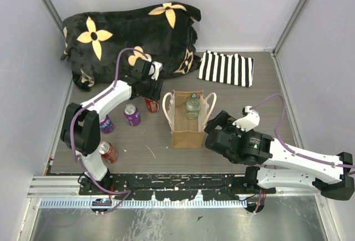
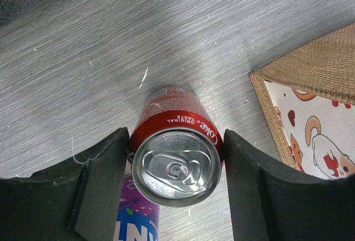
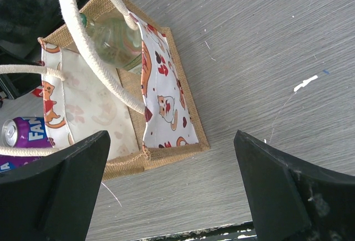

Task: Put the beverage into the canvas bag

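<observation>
The canvas bag (image 1: 187,133) stands open mid-table, tan with cream loop handles and a cat print on its pale side (image 3: 161,102). A clear bottle (image 1: 192,106) stands inside it and also shows in the right wrist view (image 3: 113,41). A red Coke can (image 1: 151,106) stands just left of the bag. My left gripper (image 1: 151,98) is around it; in the left wrist view (image 2: 176,141) both fingers press the can (image 2: 177,166) at its sides. The bag's corner (image 2: 310,113) lies to the right. My right gripper (image 1: 213,126) is open and empty beside the bag's right front corner (image 3: 171,141).
A purple can (image 1: 132,114) stands next to the Coke can, a second purple can (image 1: 105,123) and another red can (image 1: 108,152) lie further left by the left arm. A black flowered blanket (image 1: 127,36) and a striped cloth (image 1: 226,68) are at the back.
</observation>
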Tool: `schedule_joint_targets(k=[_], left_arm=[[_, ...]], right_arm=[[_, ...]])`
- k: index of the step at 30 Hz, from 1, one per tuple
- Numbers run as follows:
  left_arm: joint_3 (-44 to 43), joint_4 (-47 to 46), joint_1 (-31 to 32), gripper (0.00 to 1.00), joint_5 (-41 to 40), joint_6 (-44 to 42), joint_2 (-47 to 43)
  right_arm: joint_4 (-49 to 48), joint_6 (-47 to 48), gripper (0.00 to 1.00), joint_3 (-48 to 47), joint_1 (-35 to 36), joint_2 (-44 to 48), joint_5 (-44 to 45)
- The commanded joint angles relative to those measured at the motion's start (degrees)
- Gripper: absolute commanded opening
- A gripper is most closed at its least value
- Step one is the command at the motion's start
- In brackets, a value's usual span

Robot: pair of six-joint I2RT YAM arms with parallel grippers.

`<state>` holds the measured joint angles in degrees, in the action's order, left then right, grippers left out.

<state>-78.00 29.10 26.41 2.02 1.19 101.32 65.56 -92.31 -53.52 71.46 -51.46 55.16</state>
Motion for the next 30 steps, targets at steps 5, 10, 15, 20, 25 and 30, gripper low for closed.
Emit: schedule_joint_targets(k=[5,10,15,20,25,30], left_arm=[[0.84,5.98,0.96,0.74,-1.53,-2.71,-0.86],[0.86,6.10,1.01,0.82,-2.22,-3.12,-1.04],[0.10,6.41,1.04,0.76,-2.52,-3.21,-0.70],[-0.70,6.06,1.09,0.49,-2.97,-3.29,-0.97],[-2.99,7.20,1.02,0.17,-2.94,-3.85,-1.30],[-6.75,8.90,1.10,0.00,-2.59,-4.85,-2.33]], right_arm=[[0.01,-2.16,1.00,0.75,0.17,1.19,1.09],[0.01,-2.34,1.00,1.00,0.21,1.27,0.96],[0.05,-2.67,1.00,1.55,0.20,1.79,0.92],[0.01,-2.78,1.00,2.05,0.21,2.31,0.92],[0.01,-3.01,1.00,2.52,0.17,2.67,0.86],[0.01,-3.40,1.00,2.96,0.18,2.86,0.83]])
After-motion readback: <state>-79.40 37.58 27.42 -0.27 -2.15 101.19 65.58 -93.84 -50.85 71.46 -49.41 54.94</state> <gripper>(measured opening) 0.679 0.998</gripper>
